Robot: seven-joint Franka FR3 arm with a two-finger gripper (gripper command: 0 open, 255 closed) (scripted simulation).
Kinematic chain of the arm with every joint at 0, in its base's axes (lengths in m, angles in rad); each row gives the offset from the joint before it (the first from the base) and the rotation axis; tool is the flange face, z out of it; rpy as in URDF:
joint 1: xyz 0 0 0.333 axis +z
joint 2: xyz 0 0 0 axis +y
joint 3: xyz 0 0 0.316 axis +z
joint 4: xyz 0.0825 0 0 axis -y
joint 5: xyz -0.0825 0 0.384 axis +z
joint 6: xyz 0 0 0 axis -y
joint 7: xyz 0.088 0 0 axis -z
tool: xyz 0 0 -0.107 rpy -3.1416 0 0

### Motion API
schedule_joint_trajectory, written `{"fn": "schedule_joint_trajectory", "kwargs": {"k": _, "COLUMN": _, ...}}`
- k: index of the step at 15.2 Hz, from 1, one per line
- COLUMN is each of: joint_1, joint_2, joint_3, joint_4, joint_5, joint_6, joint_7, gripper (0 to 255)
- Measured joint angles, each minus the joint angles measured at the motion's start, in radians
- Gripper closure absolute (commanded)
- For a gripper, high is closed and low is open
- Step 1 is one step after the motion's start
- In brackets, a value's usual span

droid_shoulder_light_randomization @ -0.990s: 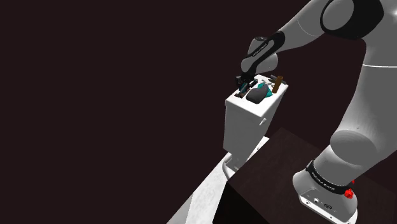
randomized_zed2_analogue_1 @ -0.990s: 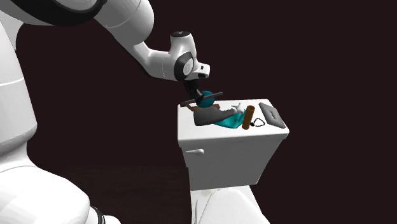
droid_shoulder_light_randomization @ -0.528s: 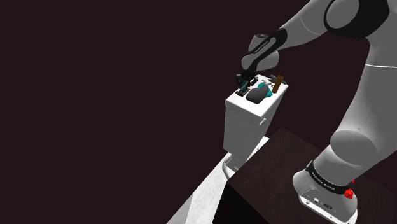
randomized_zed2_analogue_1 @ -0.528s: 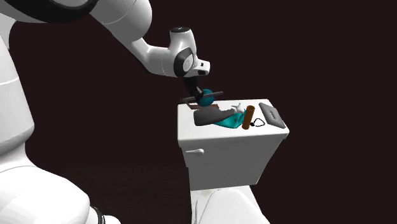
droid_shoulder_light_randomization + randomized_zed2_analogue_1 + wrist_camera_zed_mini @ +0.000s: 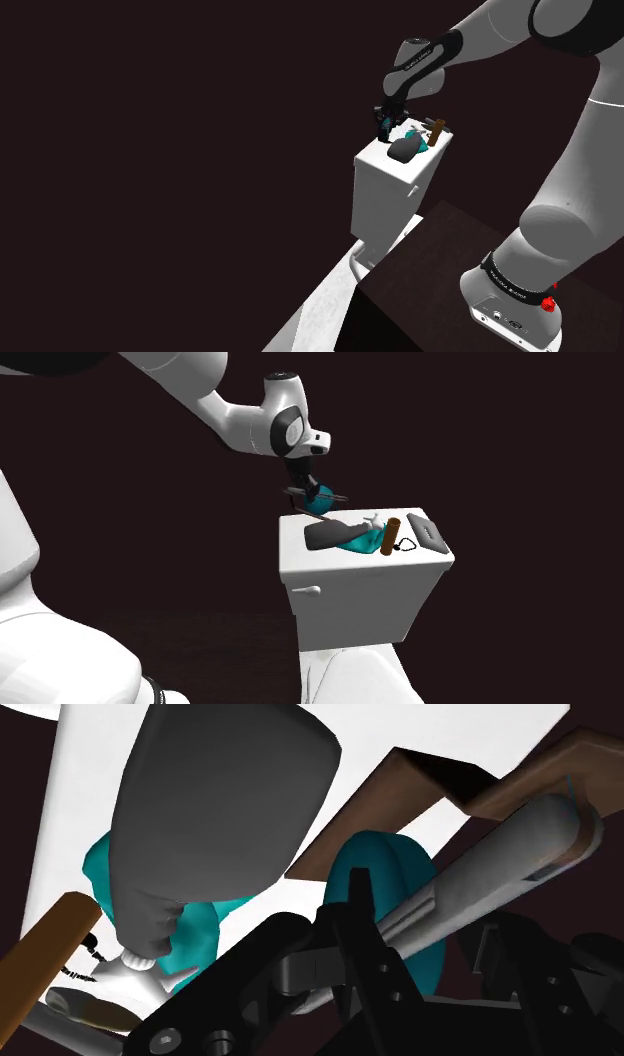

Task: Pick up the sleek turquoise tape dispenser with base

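Gripper (image 5: pixel 312 498) clasps tape dispenser (image 5: pixel 320 505), seemingly above grey object (image 5: pixel 326 536)

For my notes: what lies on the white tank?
A grey lump hiding part of a turquoise thing, a brown stick, a dark pad. The end effector holds the tape dispenser.

Claw (image 5: pixel 308 495) clasps turquoise tape dispenser (image 5: pixel 321 505) — just above white tank (image 5: pixel 350 587)

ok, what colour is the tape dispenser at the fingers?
Turquoise. The tape dispenser shows best in the wrist view.
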Motion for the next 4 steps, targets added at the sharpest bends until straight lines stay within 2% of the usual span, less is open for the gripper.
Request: {"fn": "schedule_joint_trajectory", "kwargs": {"k": 4, "joint_1": 0.001, "joint_2": -0.028, "joint_3": -0.002, "joint_4": 0.014, "joint_5": -0.003, "joint_6": -0.042, "joint_7": -0.001, "gripper": 255}}
